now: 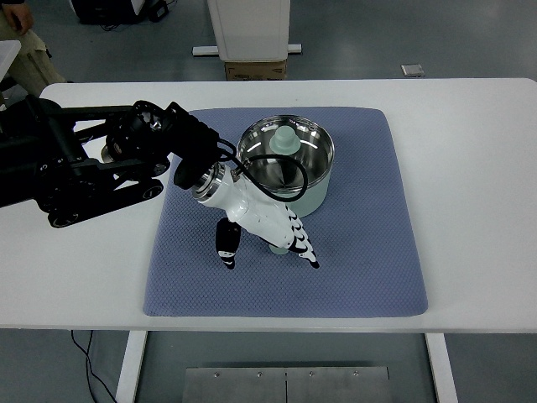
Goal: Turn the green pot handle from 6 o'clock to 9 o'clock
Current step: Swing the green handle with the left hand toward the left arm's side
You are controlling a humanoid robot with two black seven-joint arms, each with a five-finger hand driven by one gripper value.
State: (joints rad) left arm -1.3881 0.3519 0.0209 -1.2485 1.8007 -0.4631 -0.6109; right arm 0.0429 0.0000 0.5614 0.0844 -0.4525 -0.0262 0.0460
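A green pot is seen on a blue-grey quilted mat that is spread over a white table. The pot's steel interior is open to the camera, and a pale green knob is seen against its far inner wall. Its handle is pointed toward the near edge of the table, and only its tip is visible under the hand. The left hand, white with black fingertips, is reached in from the left on a black arm and is laid over the handle; its fingers are extended past it and the thumb is hung to one side, but whether the handle is actually gripped cannot be told. No legible writing or brand marks are found on the pot, the mat or the arm. A cardboard box is seen on the floor beyond the table.
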